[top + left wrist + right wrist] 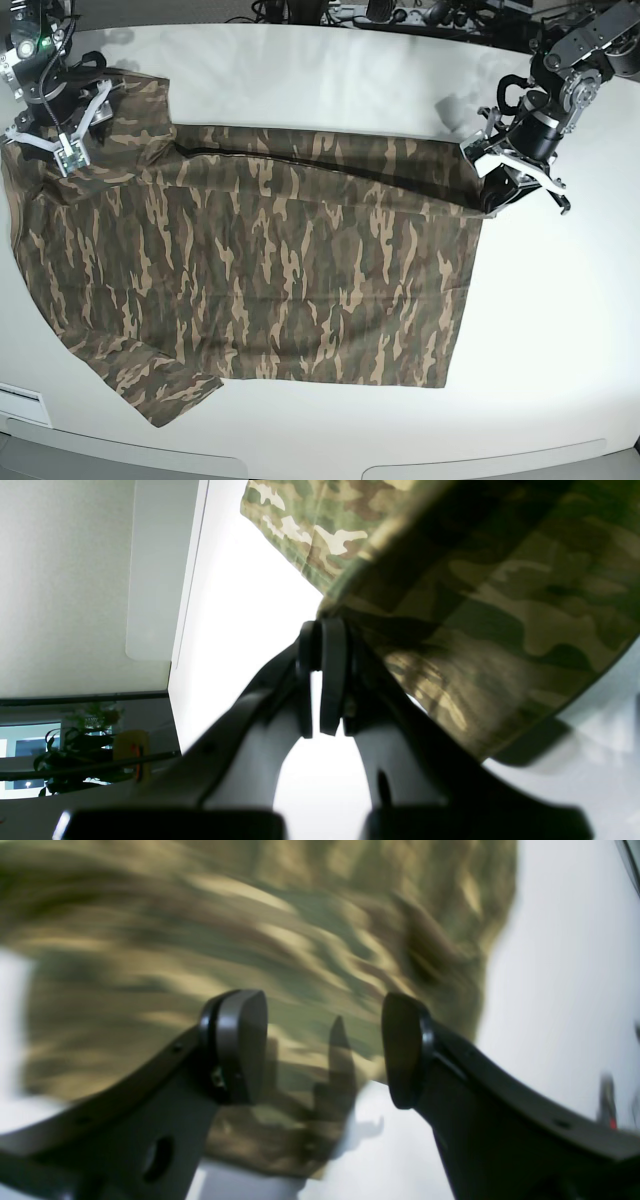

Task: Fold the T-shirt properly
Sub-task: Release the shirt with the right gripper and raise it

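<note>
White tabletop [330, 70] fills the workspace, with the large brown, tan and dark-green camouflage cloth T-shirt [260, 270] spread across it, its far edge already turned over into a long narrow flap. On the base view's right, the left gripper [492, 190] sits at the shirt's hem corner, jaws clenched; the wrist view shows cloth bunched against the pads, though whether fabric is pinched between them cannot be told. Opposite, the right gripper [322, 1047] hangs over the sleeve end with jaws released and nothing between them. The fold appears to be in its early stage. Next, the right gripper would need a hold on its edge so both ends can be carried together. Cables and equipment [400, 12] line the far edge, well clear.
</note>
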Available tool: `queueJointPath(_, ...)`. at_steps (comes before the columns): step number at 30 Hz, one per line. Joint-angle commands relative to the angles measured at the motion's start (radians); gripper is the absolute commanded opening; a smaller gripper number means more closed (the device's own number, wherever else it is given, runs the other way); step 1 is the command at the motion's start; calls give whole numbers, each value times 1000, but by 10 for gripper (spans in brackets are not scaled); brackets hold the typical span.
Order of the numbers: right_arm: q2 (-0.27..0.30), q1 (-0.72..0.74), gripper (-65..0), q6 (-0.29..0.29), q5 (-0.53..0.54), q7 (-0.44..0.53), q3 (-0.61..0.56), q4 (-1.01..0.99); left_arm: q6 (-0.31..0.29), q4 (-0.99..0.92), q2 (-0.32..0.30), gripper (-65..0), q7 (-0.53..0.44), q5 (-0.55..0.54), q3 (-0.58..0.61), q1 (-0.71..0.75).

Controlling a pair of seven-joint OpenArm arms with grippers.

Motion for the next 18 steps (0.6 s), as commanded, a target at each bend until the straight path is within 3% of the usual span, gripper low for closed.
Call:
queueJointPath(1,17,-15,-277,21,17,16,10,47,16,13,-19,-650,-12,10,-9,-6)
queueJointPath(5,17,-86,-277,133,105,16,10,100,17,13,-19,-650,-12,10,-9,-6)
queueJointPath(6,16,-105,-277,152,113,16,10,96,17,13,-19,-619,-12,7,-9,-6)
queueJointPath(11,11,-165,-276,138,109,29,9,59,16,13,-19,-465,-13,7,-9,-6)
queueJointPath(15,11,-164,-273,145,111,35,2,-2,17,13,-19,-454,-12,7,-9,-6)
queueJointPath(18,11,-164,-273,189,112,35,-26,-69,17,13,-19,-454,-11,7,-9,-6)
